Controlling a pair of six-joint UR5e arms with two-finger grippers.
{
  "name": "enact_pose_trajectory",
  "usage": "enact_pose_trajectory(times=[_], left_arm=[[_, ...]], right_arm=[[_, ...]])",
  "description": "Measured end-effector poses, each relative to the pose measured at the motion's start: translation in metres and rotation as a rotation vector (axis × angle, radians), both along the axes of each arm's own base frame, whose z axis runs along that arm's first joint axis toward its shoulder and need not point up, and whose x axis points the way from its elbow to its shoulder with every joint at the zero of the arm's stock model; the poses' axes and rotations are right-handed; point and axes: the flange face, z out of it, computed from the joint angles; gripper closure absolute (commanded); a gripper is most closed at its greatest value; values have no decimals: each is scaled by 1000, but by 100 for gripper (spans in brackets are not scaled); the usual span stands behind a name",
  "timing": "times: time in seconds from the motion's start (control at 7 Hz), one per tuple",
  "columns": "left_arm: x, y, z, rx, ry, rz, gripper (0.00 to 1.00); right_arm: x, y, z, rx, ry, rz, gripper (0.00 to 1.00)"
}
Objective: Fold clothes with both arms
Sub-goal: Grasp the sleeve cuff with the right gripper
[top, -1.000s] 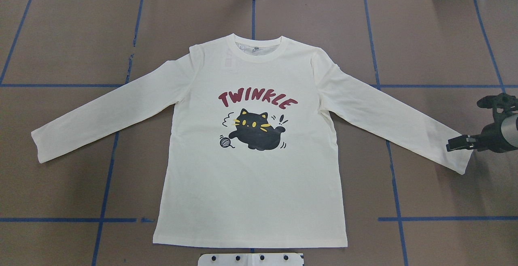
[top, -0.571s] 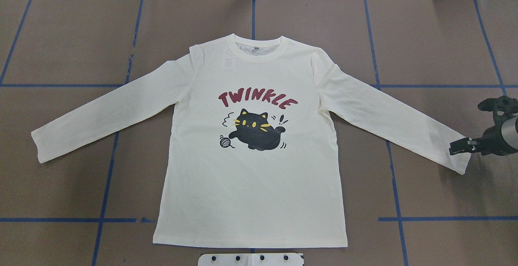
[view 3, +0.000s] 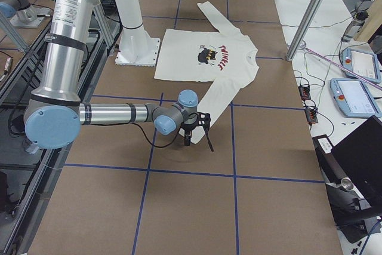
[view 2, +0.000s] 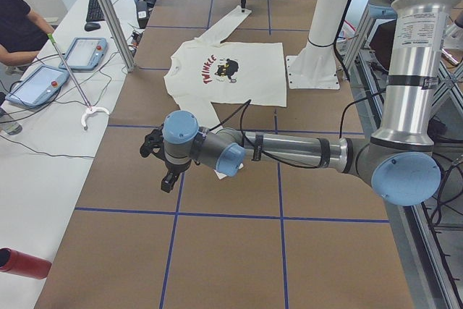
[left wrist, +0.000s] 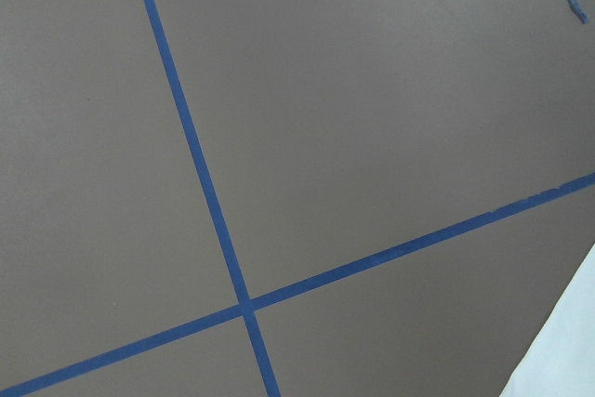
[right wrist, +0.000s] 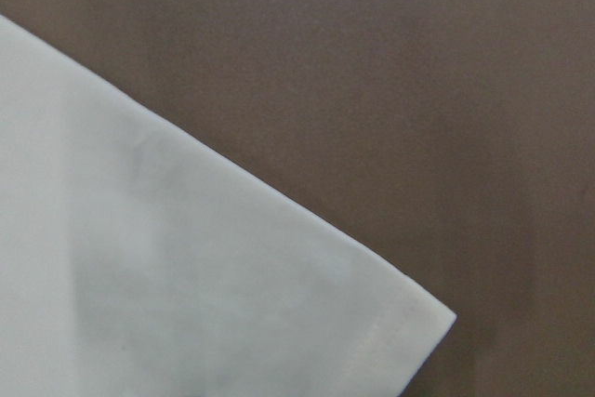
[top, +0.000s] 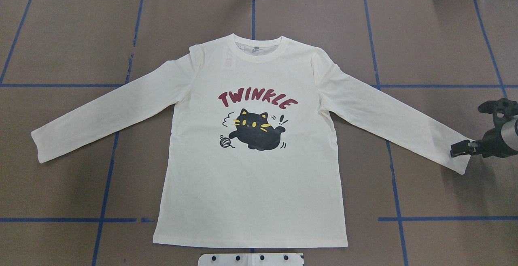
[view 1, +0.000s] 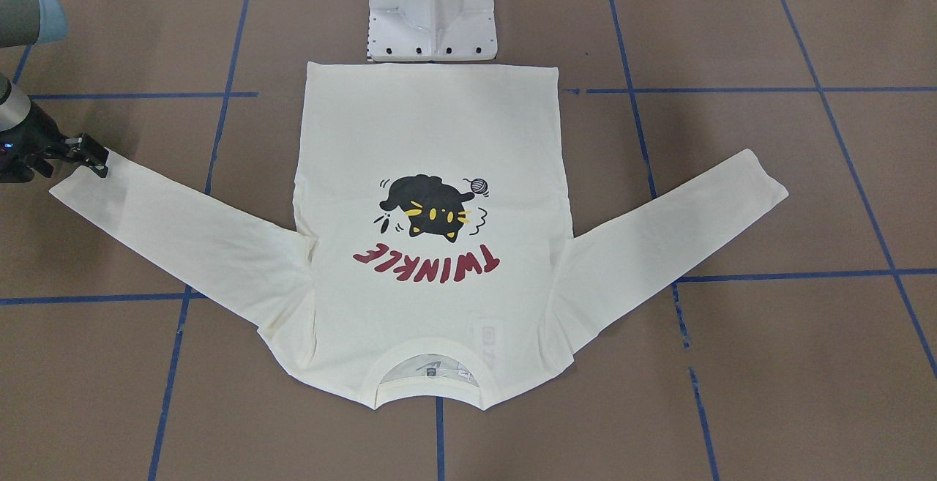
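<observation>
Cream shirt point(top: 251, 185) lies flat; the first fold has not begun. My right claw point(top: 461, 149) meets the cuff point(top: 464, 164), but it is not pinching yet. Next: carry it inward.

Overhead and front-facing cameras look down on the bench point(top: 60, 35) from opposite sides, both sharing the shirt point(top: 251, 185); two side cameras look along it; wrist cameras sit close above it

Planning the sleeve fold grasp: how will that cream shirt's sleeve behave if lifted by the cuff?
Likely floppy: the shirt lies flat, so a sleeve lifted at the cuff near the right gripper should drape and trail. Probably light: a label shows through the thin fabric. May drag, not slide, on the matte table paper.
</observation>
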Motion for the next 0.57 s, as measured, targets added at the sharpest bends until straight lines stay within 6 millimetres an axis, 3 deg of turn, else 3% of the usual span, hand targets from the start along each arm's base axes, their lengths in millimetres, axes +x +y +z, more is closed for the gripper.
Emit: enact_pose_trajectory(times=[0.14,0.29,0.43,0.57], left_arm=[[0,0,-1,3,0,0,0],[0,0,-1,6,1,-1,0],[0,-1,-2,8,1,-1,0],[0,-1,-2,9,1,0,0]], right_arm=[[0,0,0,-2,-3,-3,63],[0,1,0,-3,-5,-5,87],[-1,0,-1,-1,-9,-7,100],[-1,0,-2,-1,-9,-7,100]])
